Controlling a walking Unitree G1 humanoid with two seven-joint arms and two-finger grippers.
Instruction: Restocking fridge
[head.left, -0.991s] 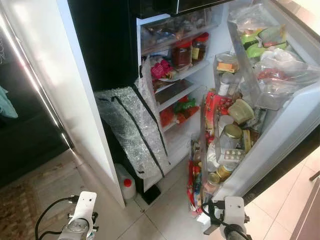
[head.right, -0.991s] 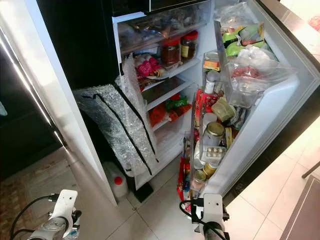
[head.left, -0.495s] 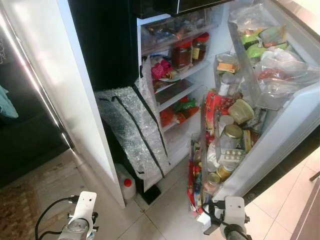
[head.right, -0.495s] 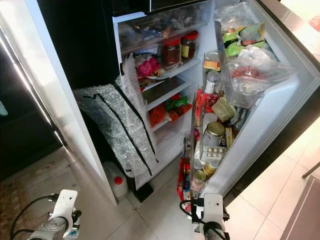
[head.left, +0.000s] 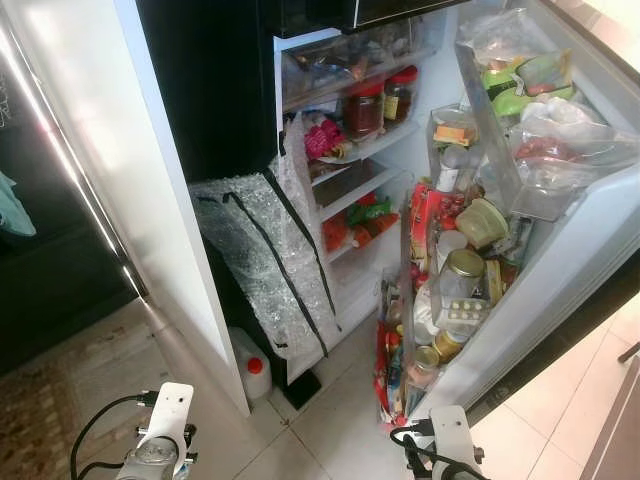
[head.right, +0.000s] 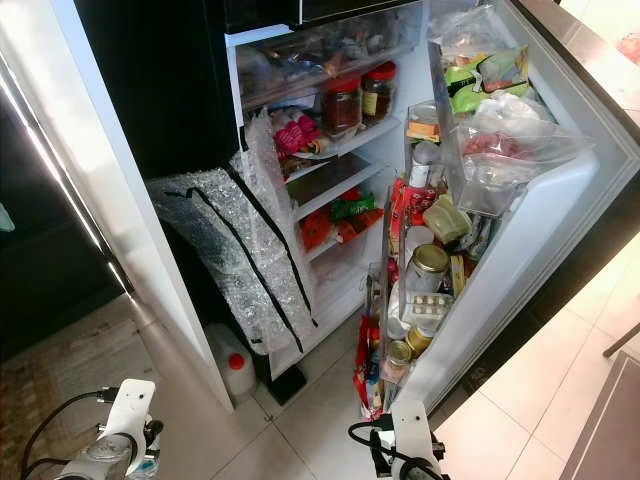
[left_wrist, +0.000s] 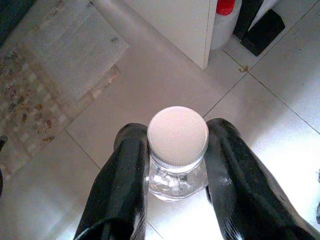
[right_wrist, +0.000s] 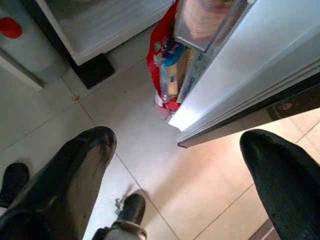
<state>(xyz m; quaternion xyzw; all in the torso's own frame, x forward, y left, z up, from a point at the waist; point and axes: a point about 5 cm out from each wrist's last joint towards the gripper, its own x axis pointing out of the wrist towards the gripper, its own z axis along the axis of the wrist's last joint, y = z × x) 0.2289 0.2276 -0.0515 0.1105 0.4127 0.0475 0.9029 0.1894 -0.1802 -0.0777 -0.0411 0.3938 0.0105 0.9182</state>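
Note:
The fridge (head.left: 360, 150) stands open, its shelves holding jars and packets. Its door (head.left: 560, 230) swings out to the right, the bins crammed with jars, tins and bags. In the left wrist view my left gripper (left_wrist: 177, 146) is shut on a clear bottle with a white screw cap (left_wrist: 177, 131), held above the tiled floor. My right gripper (right_wrist: 178, 139) is open, fingers wide apart, low over the floor just before the door's bottom corner (right_wrist: 185, 125). Both wrists show at the lower edge of the head views, left (head.left: 162, 440) and right (head.left: 445, 450).
A sheet of bubble wrap (head.left: 265, 260) with black straps hangs out of the fridge's lower left. A white jug with a red cap (head.left: 255, 372) stands on the floor under it. A red packet (right_wrist: 167, 75) sticks out below the door. A patterned rug (left_wrist: 55, 75) lies left.
My right wrist has dropped lower and slightly left in the head views. The left arm with the bottle and the fridge contents stay as they were.

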